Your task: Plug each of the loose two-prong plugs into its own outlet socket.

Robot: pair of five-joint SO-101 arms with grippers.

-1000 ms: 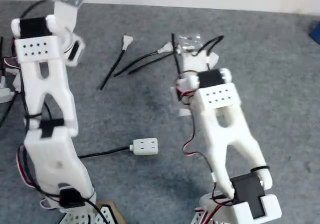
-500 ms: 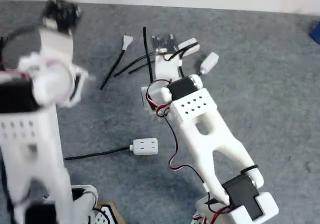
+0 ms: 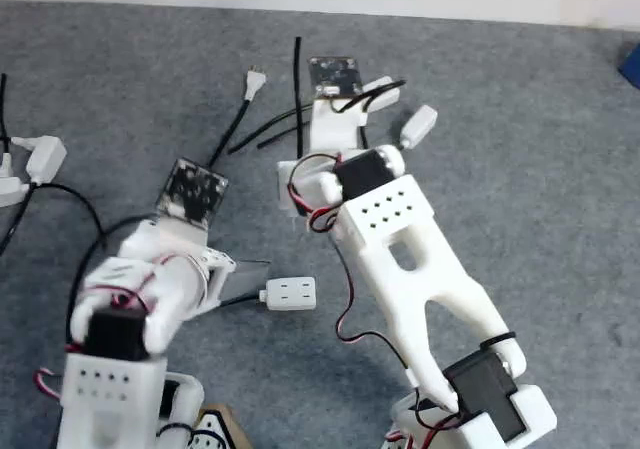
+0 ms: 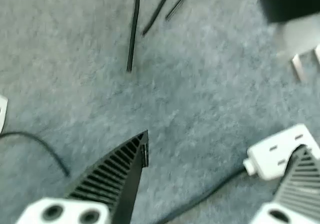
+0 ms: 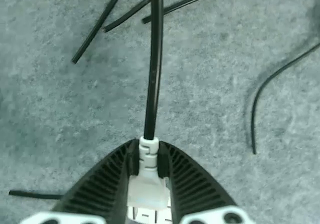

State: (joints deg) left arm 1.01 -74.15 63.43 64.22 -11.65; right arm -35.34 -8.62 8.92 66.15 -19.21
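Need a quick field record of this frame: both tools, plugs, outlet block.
left tool: open, low over the carpet, outlet block next to one finger
right tool: shut on white plug, black cord leading away from it
loose plug: lying on the carpet, far from the outlet block
outlet block: nothing plugged in
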